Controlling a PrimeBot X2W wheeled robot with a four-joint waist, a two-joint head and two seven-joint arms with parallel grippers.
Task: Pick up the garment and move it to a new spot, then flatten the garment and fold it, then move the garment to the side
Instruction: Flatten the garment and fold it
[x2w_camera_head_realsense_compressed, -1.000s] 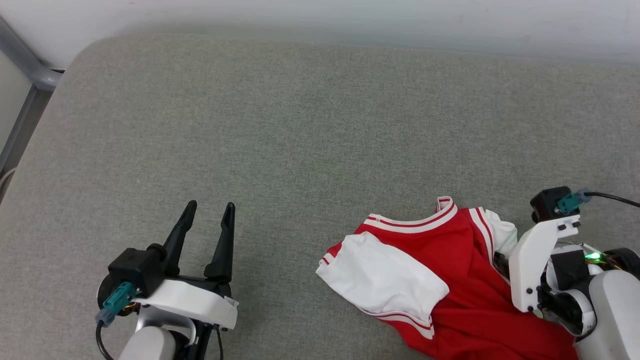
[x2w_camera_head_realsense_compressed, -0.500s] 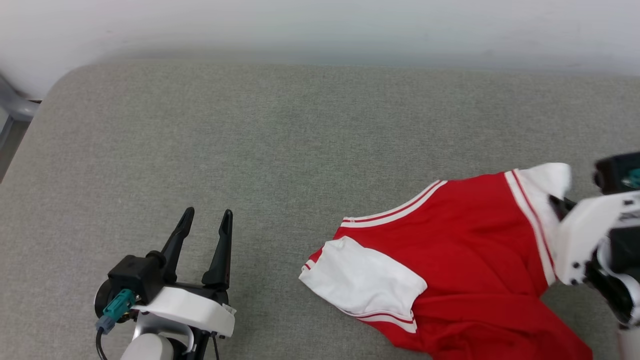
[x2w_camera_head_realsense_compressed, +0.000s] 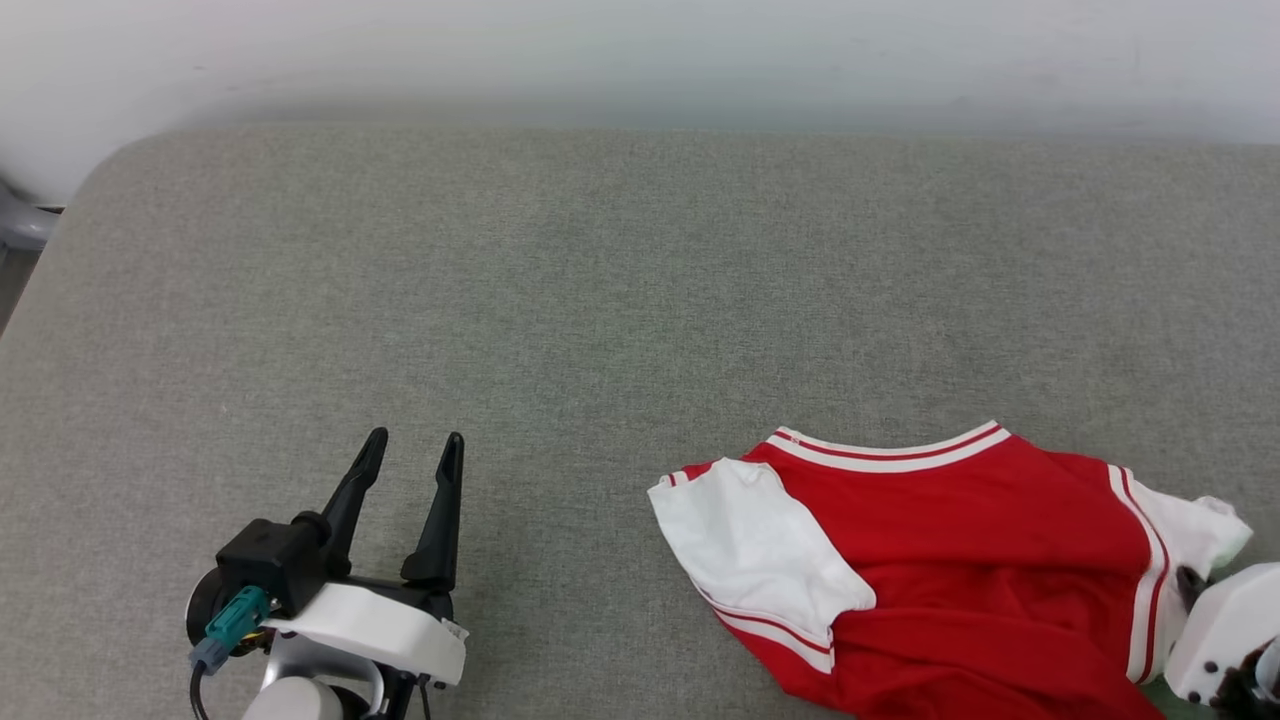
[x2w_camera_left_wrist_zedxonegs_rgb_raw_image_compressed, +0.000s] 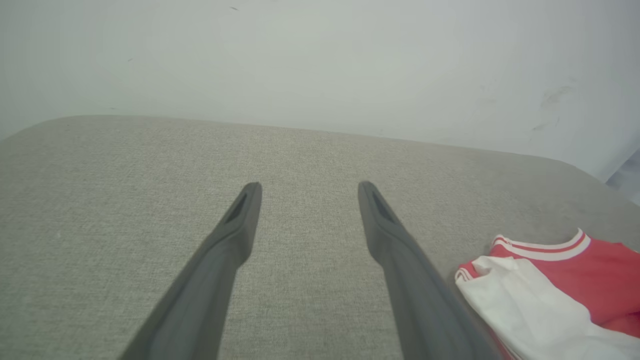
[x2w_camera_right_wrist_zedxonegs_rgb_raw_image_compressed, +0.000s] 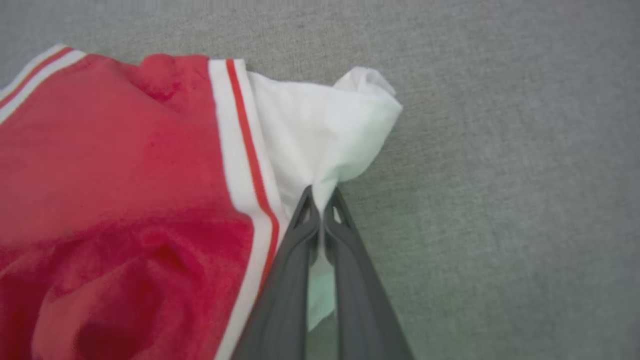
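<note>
right claw (x2w_camera_right_wrist_zedxonegs_rgb_raw_image_compressed: 320, 194) pinches garment (x2w_camera_head_realsense_compressed: 960, 545) sleeve — wide worktop (x2w_camera_head_realsense_compressed: 600, 300) beyond.

We see a worktop (x2w_camera_head_realsense_compressed: 600, 300) covered in grey woven cloth, smooth and even, with its far left corner rounded and its far edge running along a pale wall (x2w_camera_head_realsense_compressed: 640, 50). On it, at the near right, lies the garment (x2w_camera_head_realsense_compressed: 950, 560): a red shirt with white short sleeves, spread out with some creases in the red body. Its striped neckline (x2w_camera_head_realsense_compressed: 890, 455) faces the far edge. One white sleeve (x2w_camera_head_realsense_compressed: 760, 550) lies folded over the red body, toward the middle of the worktop. The other sleeve (x2w_camera_head_realsense_compressed: 1195, 525) is bunched at the right, its tip puckered. The shirt's lower part runs past the bottom edge of our head view.
</note>
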